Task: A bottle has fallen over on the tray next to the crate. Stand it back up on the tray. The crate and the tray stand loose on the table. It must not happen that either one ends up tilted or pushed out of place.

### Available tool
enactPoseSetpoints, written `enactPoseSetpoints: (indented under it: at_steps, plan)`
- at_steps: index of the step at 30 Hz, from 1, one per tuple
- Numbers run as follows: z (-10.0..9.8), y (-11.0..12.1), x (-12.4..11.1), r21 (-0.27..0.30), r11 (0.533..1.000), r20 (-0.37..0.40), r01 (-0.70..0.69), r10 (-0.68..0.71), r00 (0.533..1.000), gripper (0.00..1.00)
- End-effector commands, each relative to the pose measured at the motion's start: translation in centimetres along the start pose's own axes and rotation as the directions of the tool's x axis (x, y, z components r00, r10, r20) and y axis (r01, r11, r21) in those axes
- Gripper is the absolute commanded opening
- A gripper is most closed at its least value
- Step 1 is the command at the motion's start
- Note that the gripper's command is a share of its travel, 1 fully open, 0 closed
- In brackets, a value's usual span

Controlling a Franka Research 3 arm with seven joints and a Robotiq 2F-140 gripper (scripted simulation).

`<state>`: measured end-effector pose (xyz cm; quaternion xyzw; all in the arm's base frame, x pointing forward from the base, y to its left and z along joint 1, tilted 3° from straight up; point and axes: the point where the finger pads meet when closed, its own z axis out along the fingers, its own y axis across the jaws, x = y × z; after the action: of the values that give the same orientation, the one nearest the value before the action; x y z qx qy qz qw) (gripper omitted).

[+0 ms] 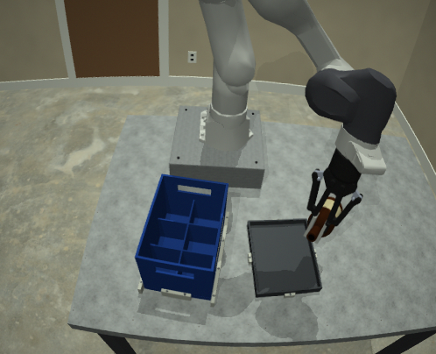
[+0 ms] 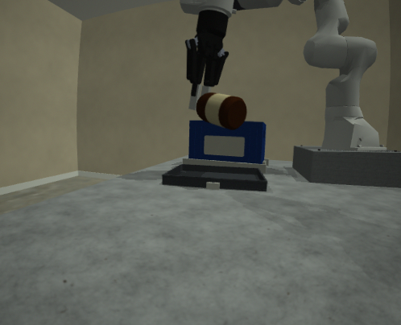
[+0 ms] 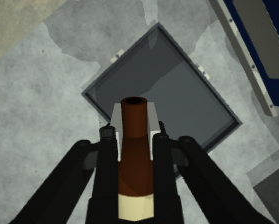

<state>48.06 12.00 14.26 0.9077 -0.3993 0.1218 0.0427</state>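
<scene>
Grey counter (image 1: pixel 376 272) carries a blue crate (image 1: pixel 181 263) and, just beside it, a dark tray (image 1: pixel 317 272). Above the tray's corner, the claw (image 1: pixel 328 216) grips a brown bottle (image 2: pixel 221 110) by its neck, body lying near level in the air.
</scene>
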Motion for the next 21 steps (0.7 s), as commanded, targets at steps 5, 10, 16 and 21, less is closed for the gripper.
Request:
enactPoseSetpoints:
  at_steps: [5, 10, 16, 21]
  plan:
    - [-0.08, -0.17, 0.02, 0.006, 1.0, -0.042, -0.025, 0.025, 0.999, 0.0]
    - [-0.09, -0.17, -0.05, 0.006, 1.0, -0.078, -0.024, 0.025, 0.997, 0.0]
    - [-0.08, -0.17, -0.14, 0.007, 1.0, -0.111, -0.024, 0.024, 0.994, 0.0]
    - [-0.07, -0.16, -0.18, 0.008, 1.0, -0.122, -0.023, 0.024, 0.992, 0.0]
